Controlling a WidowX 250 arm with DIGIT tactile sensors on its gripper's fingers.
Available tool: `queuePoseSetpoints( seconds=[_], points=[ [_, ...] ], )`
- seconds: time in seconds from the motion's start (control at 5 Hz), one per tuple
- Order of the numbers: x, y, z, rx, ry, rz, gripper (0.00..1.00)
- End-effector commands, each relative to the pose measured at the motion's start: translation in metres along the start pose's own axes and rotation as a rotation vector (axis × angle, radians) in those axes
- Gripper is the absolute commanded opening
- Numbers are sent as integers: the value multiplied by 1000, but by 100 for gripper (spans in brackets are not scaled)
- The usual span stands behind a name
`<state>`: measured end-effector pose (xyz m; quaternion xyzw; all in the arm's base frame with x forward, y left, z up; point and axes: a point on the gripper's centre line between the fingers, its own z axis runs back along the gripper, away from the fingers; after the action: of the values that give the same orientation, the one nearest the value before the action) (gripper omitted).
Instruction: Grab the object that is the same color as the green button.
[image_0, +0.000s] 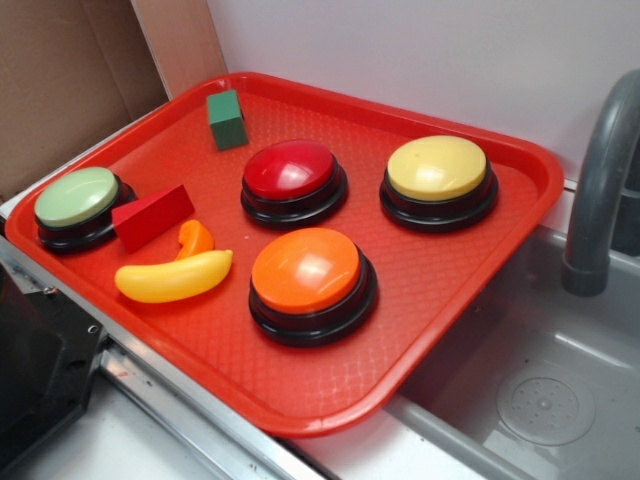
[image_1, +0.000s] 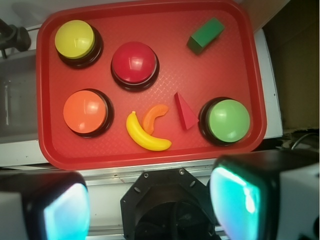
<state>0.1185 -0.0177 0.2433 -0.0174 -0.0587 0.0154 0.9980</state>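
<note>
Tool (image_1: 150, 210) parked high over the tray (image_1: 150, 156), fingers spread wide, nothing in them yet.

Looks like the very start, just the approach. The green block (image_0: 227, 119) sits alone in the tray's far corner, well apart from the green button (image_0: 77, 196) and beyond the red button (image_0: 290, 168). Next move, I'd guess: travel across to that corner, drop down and straddle the block squarely.

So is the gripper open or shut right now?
Open. In the wrist view the gripper shows its two fingers spread wide apart with nothing between them, above the tray.
</note>
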Motion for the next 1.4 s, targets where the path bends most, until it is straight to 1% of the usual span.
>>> queuePoseSetpoints(
  seconds=[0.0,0.2,0.4,0.6,0.8,1.0,1.2],
  points=[
    [0,0,0,0,0,0,100],
    [27,11,-20,27,-8,88,100],
    [60,23,-37,52,-34,152,100],
    [79,38,-50,71,-54,309,100],
    [100,60,-64,113,-60,442,100],
    [119,79,-70,135,-87,555,100],
    [137,100,-83,171,-109,666,100]
  ],
)
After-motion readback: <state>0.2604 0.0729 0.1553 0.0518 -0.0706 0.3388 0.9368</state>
